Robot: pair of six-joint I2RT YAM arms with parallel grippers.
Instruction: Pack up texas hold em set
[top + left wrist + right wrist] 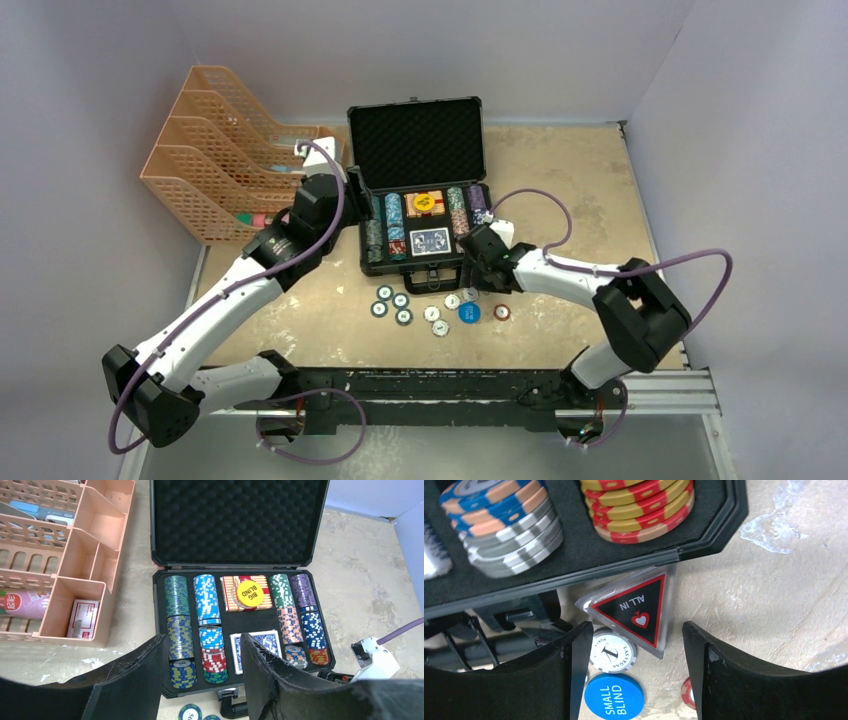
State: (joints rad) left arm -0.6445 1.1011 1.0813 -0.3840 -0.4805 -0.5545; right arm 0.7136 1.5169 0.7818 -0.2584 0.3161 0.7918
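The black case (415, 140) stands open, its foam lid up. Its tray (235, 625) holds rows of poker chips (206, 599), a blue-white card deck (267, 639) and a yellow BIG BLIND button (249, 593). My left gripper (202, 636) hovers open by the tray's far left corner, at the case's left edge (362, 200) in the top view, with nothing between its fingers. Open too, my right gripper (636, 625) hangs at the case's front right corner (472, 282). Under it lie an ALL IN triangle (634, 607), a white chip (613, 651) and a blue SMALL BLIND button (614, 696).
Several loose chips (400, 305) lie on the table before the case, with a red one (501, 311) to the right. An orange mesh organiser (220, 150) stands left of the case, close to my left arm. The case handle (232, 705) sticks out at the front.
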